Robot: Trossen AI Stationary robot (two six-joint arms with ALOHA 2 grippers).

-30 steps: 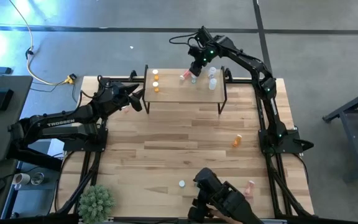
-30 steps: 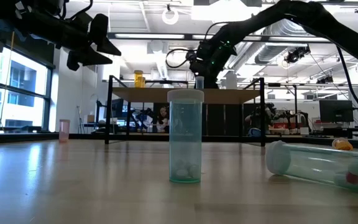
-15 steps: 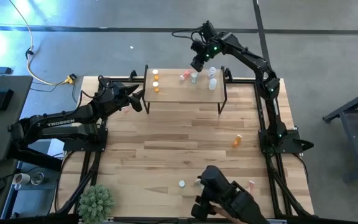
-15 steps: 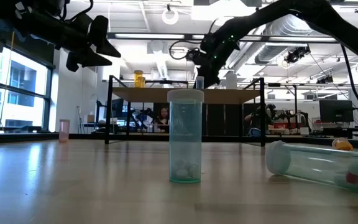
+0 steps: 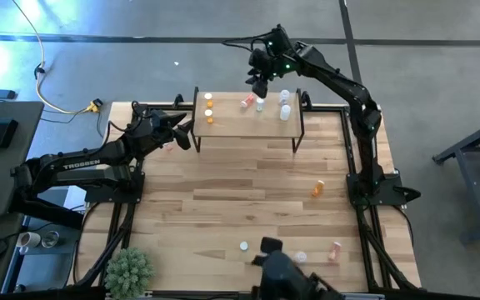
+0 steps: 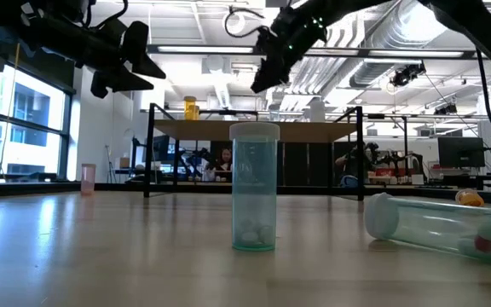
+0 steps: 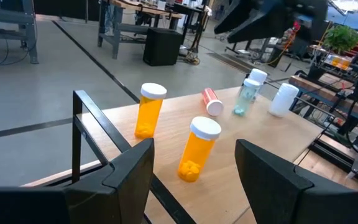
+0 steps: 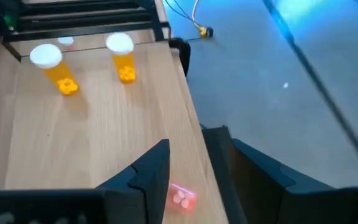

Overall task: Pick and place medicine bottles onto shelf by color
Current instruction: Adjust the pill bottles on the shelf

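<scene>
The shelf (image 5: 240,127) stands at the table's far edge. On it stand two orange medicine bottles (image 5: 209,107), a green one (image 5: 260,104) and two white ones (image 5: 285,105), all upright; a pink one (image 5: 247,101) lies on its side. My right gripper (image 5: 257,83) hangs open above the shelf's far edge, clear of the green bottle, with nothing between its fingers (image 8: 154,168). My left gripper (image 5: 186,132) waits open at the shelf's left end, facing the orange bottles (image 7: 199,149).
Loose bottles rest on the table: an orange one (image 5: 317,188), an upright green one (image 5: 244,247), a green one on its side (image 5: 300,257), a pink one (image 5: 334,250). A plant (image 5: 129,268) stands at the near left. A dark shape (image 5: 286,273) reaches over the near edge.
My right gripper has risen from just over the green bottle on the shelf, moved toward the far edge and rolled a little; its fingers have stayed open. The green bottle stays upright on the shelf. The dark shape at the near edge has drawn back.
</scene>
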